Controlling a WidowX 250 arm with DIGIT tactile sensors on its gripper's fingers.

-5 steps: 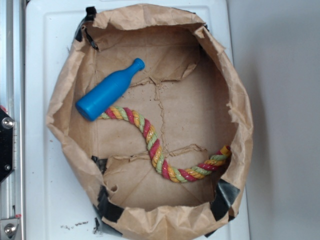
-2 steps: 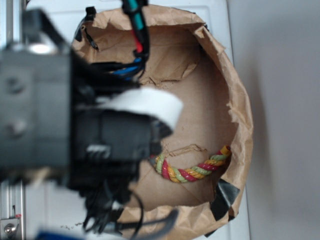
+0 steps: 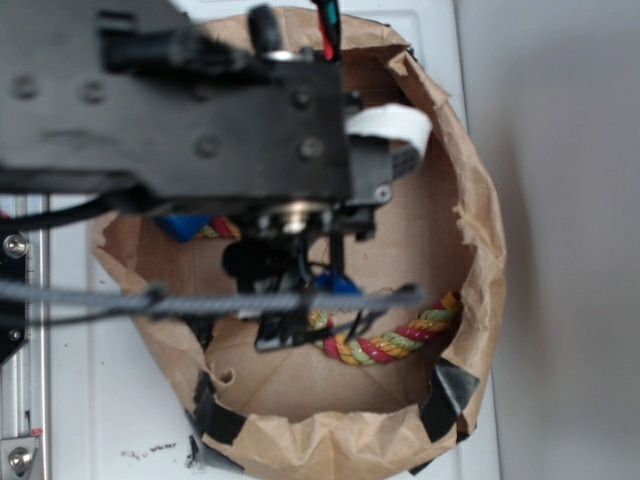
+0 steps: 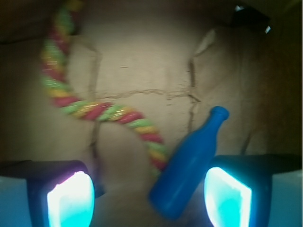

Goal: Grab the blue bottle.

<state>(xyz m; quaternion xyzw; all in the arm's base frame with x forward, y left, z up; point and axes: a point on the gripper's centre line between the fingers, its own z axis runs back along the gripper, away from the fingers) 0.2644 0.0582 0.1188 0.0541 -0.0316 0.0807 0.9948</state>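
The pincer (image 4: 149, 198) is wide open above the blue bottle (image 4: 187, 168), whose base touches the rope (image 4: 102, 111), so closing may catch the rope too.

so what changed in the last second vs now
The arm swung further in over the paper bag, whose left side it already partly covered a second ago, and now hides most of it in the exterior view. The gripper is open above the blue bottle, which lies between the fingers, nearer the right one; nothing is gripped yet. The bottle and the rope lie where they were, the rope's end at the bottle's base.
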